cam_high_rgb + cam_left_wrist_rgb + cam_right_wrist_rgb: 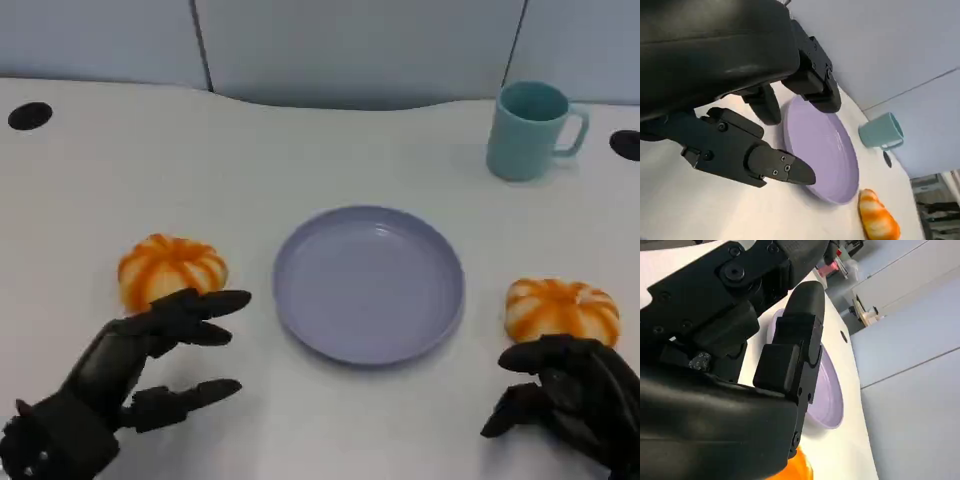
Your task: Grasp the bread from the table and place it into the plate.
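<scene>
Head cam looks down on the white table [330,420]; both wrist cams sit close behind their hands, all sharing the round lavender plate [369,283] [827,150] [830,395].

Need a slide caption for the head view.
Both robot hands open, left and right, each near a bread roll beside the empty purple plate.

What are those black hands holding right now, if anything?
Nothing. The left hand hovers with fingers apart beside one bread roll; the right hand sits just short of the other roll. The plate is bare.
</scene>
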Motion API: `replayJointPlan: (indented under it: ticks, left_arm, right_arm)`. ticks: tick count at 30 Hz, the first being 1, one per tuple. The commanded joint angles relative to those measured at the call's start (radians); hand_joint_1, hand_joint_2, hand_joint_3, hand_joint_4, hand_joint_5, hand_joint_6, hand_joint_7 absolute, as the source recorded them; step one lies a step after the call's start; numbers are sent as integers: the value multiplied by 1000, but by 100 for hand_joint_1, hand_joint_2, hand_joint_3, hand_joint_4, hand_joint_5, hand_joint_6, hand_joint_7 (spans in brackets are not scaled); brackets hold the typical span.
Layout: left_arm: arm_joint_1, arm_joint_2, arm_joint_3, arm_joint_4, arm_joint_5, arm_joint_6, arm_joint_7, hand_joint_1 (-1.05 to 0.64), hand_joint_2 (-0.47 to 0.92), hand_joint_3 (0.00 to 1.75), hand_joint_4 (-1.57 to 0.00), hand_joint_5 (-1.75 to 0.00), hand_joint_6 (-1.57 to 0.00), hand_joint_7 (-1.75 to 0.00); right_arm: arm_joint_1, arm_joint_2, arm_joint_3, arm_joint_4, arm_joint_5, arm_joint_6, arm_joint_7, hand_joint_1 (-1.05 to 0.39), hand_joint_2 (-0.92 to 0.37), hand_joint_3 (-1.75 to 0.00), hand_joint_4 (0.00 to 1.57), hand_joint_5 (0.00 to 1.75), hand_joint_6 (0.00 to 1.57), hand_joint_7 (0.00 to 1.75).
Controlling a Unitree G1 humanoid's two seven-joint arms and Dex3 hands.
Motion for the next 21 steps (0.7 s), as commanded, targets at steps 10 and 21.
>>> replayJointPlan:
  ticks: [10,21]
  left_arm:
    - [-44,229,-75,-307,706,134,365,-63,90,0,-2,-42,-22,0]
    - [-117,279,-203,-400,842,402,234,-71,85,0,0,-10,-12,-1]
  right_arm:
    - [21,-8,2,-33,-6,5,-28,-99,-71,0,157,38,152,0]
    - [25,-7,5,-38,-1,8,-29,-97,-70,0,157,36,151,0]
